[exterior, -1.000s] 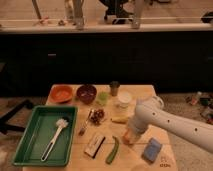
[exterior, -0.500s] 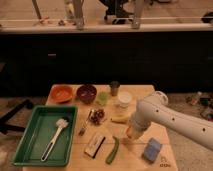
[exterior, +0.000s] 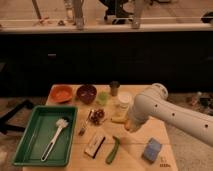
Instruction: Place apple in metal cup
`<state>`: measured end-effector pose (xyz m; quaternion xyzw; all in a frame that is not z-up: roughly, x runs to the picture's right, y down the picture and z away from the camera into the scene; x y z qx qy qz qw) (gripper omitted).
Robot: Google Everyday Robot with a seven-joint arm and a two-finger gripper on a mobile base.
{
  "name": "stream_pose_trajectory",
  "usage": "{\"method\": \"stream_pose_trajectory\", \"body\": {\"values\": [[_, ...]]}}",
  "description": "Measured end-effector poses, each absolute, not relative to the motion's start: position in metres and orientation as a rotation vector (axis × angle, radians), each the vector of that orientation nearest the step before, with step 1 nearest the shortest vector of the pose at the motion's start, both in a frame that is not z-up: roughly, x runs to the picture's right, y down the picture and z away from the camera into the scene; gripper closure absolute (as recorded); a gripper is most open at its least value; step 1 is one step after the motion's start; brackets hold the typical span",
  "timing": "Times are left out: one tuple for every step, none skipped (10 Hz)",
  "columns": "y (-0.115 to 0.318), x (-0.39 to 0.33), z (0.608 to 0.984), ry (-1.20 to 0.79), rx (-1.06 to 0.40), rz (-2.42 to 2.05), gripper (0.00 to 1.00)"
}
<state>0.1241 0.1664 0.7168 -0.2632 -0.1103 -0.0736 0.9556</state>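
The apple (exterior: pixel 129 126) shows only as a small yellow-orange patch at the tip of the arm, low over the table (exterior: pixel 133 151) a little right of its middle. The gripper (exterior: pixel 128 124) is there too, pointing down, with its fingers closed; most of the fruit is hidden by the wrist. The white arm (exterior: pixel 167 109) reaches in from the right edge, bends at a rounded elbow and slopes down to the left to that spot.

The metal cup (exterior: pixel 114 88) stands upright near the far edge of the table, well apart from the apple, farther back and slightly left. Between them are a white cup (exterior: pixel 123 99), near the metal cup on its near right, and a pale banana (exterior: pixel 118 119) just left of the gripper.

Along the far edge to the left of the metal cup come a small green cup (exterior: pixel 103 98), a dark bowl (exterior: pixel 86 93) and an orange bowl (exterior: pixel 62 93). A green tray (exterior: pixel 31 131) fills the left side, with a white brush (exterior: pixel 55 136) lying in it. On the near part of the table lie a long green vegetable (exterior: pixel 113 149), a small box (exterior: pixel 95 145) just left of it, and a blue sponge (exterior: pixel 152 149) to the right
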Motion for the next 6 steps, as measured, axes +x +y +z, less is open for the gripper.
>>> {"method": "stream_pose_trajectory", "body": {"values": [[0.154, 0.121, 0.715, -0.224, -0.522, -0.147, 1.0], [0.143, 0.117, 0.715, -0.226, -0.513, -0.144, 1.0], [0.122, 0.112, 0.718, -0.227, -0.5, -0.136, 1.0], [0.103, 0.111, 0.719, -0.225, -0.489, -0.126, 1.0], [0.085, 0.111, 0.721, -0.222, -0.477, -0.118, 1.0], [0.074, 0.111, 0.722, -0.219, -0.471, -0.116, 1.0]]}}
